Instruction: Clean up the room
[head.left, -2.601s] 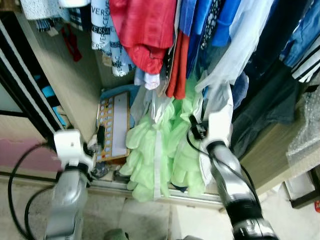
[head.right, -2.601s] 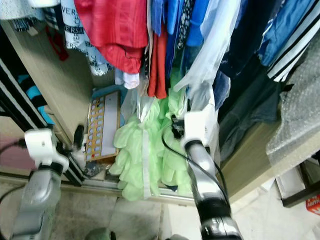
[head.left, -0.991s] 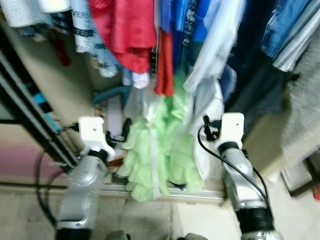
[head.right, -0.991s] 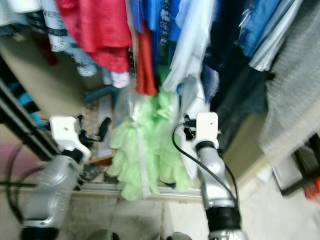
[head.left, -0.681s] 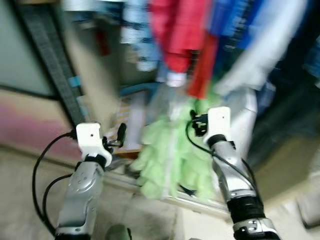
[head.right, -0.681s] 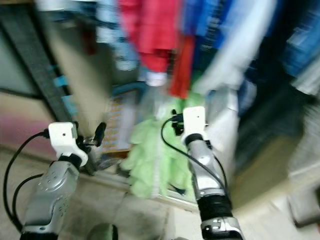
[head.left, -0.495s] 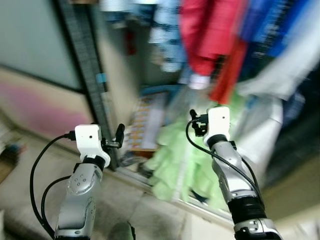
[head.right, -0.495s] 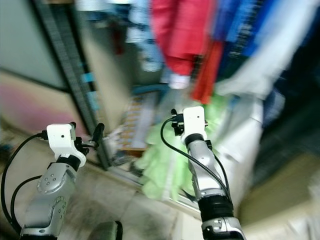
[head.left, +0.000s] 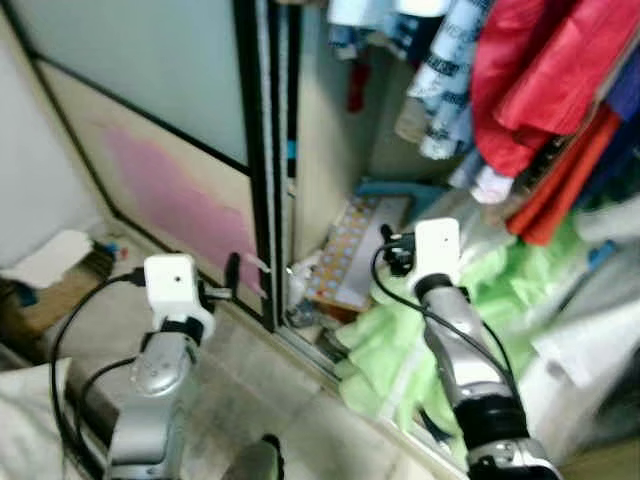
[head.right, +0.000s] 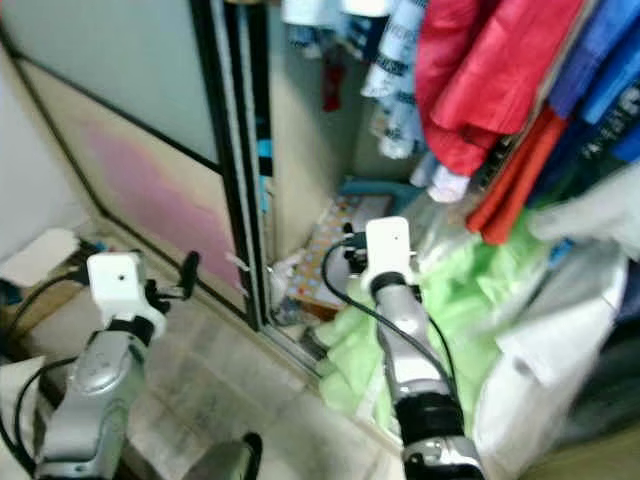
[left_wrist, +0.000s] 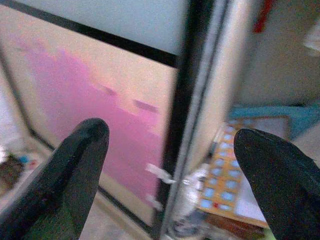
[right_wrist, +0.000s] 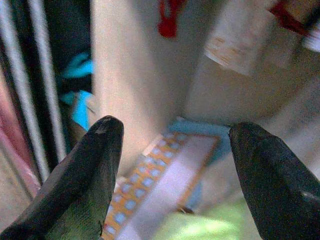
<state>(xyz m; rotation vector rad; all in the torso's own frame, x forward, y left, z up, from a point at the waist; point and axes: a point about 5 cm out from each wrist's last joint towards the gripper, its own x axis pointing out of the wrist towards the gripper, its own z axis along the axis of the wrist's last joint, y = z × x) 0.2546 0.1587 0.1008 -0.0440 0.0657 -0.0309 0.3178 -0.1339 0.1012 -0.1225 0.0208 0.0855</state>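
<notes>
Left eye view: we see left gripper (head.left: 233, 272) raised before black-framed sliding door (head.left: 262, 150); right gripper (head.left: 392, 250) raised over soft, crumpled light-green garment (head.left: 400, 340) heaped at wardrobe bottom. Flat rectangular board (head.left: 352, 255) with grid of dots lies long axis into wardrobe. Red clothes (head.left: 545, 80) hang above.
Left wrist view: we note fingers (left_wrist: 75, 165) spread wide, empty, facing door's pink panel (left_wrist: 90, 115).
Right wrist view: fingers (right_wrist: 95, 170) spread wide, empty, board (right_wrist: 160, 185) beyond
</notes>
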